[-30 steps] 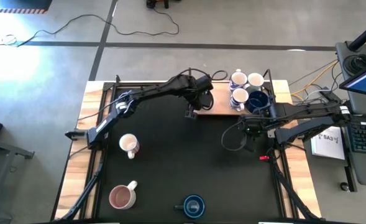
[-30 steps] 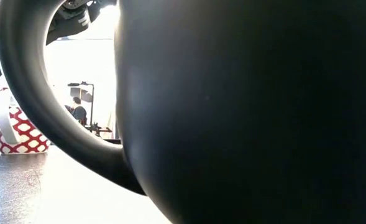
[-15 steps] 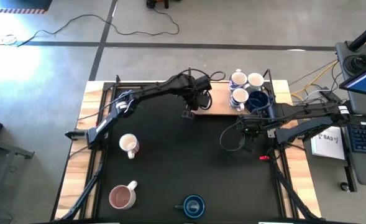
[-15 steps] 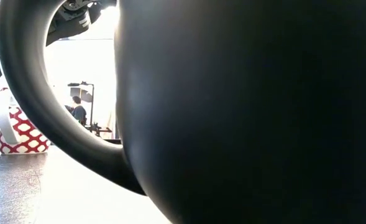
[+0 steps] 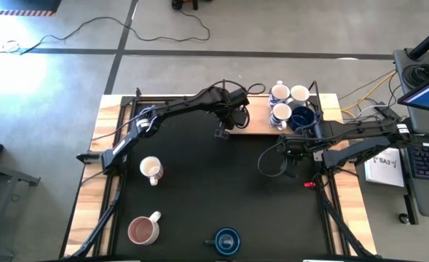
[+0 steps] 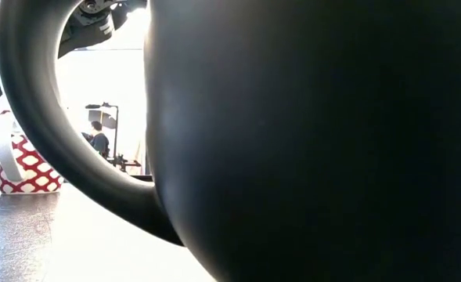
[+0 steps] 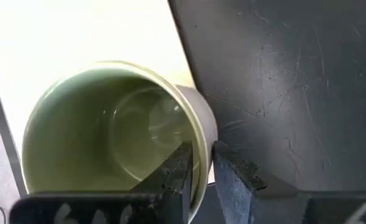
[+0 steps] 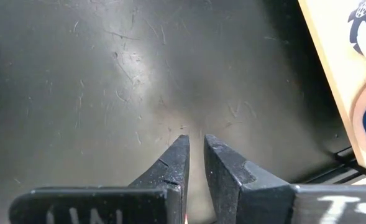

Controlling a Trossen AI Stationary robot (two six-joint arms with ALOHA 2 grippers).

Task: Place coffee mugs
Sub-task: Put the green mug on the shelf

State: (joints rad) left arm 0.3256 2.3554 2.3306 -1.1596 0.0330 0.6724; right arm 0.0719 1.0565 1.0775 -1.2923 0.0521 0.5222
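Note:
A mug [image 7: 114,137], pale outside and green inside, stands upright over the light wooden board [image 5: 254,125], by its edge with the black mat. My left gripper [image 5: 221,132] is above it, with the mug's wall between its fingers; in the high view the arm hides the mug. Several more mugs [image 5: 287,105] stand on the board's far right part. On the mat sit a white mug [image 5: 151,169], a pink mug [image 5: 143,230] and a dark blue mug [image 5: 227,240]. My right gripper [image 8: 196,146] hangs over bare mat at the right, fingers nearly together, holding nothing. My left gripper [image 7: 202,171] has the green-inside mug by its wall at the rim [image 7: 202,134], one finger inside the cup and one outside. The fingers come from above, slanting down. The mug is upright over the board's edge; I cannot see whether its base rests there.
The dark blue mug [image 6: 308,141] at the near edge fills the low view; a red-and-white patterned mug [image 6: 27,164] shows past its handle. Bare black mat [image 5: 214,189] lies between the arms. A laptop and papers sit off the table's right side.

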